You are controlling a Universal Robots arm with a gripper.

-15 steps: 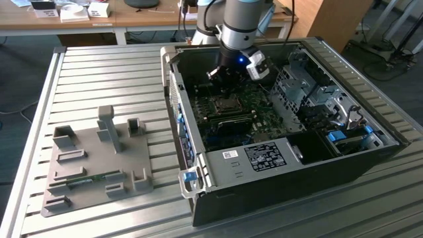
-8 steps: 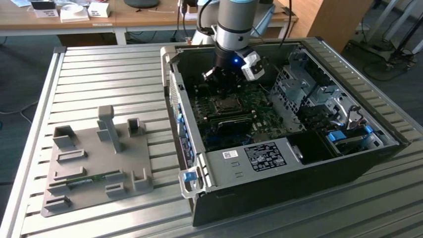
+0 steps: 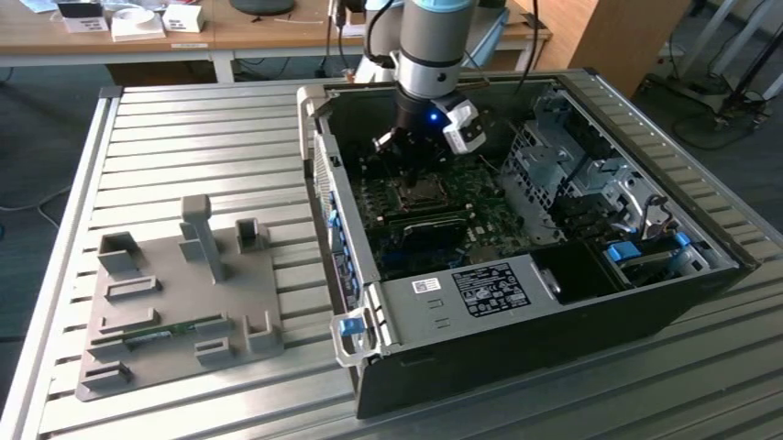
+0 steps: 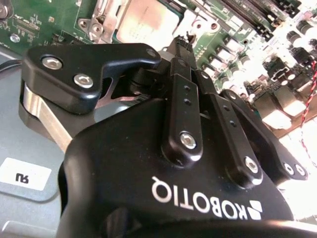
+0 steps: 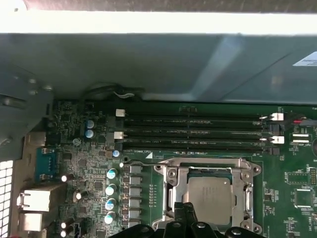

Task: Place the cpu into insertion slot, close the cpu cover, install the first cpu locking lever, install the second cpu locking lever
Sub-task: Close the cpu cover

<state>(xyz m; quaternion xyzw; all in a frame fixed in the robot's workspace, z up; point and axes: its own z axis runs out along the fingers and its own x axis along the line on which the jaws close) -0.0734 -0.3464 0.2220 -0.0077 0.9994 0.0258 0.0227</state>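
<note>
The cpu [image 5: 210,193], a silvery-grey square chip, lies in its socket on the green motherboard [image 5: 84,168] inside the open computer case. The cpu cover [image 5: 208,166], a silver windowed frame, lies flat around it. My gripper [image 5: 184,210] hangs just over the socket's edge with its black fingertips pressed together and nothing visible between them. In the second wrist view the gripper [image 4: 185,40] tapers to a point beside the cpu [image 4: 148,22]. In the exterior view the gripper [image 3: 417,149] is inside the case, above the socket [image 3: 424,191].
Long black memory slots [image 5: 198,131] run beside the socket. The case [image 3: 526,302] walls and a drive cage [image 3: 575,174] ring the board. A grey fixture plate [image 3: 183,302] with upright holders lies at the exterior view's left on the slatted metal table [image 3: 183,147].
</note>
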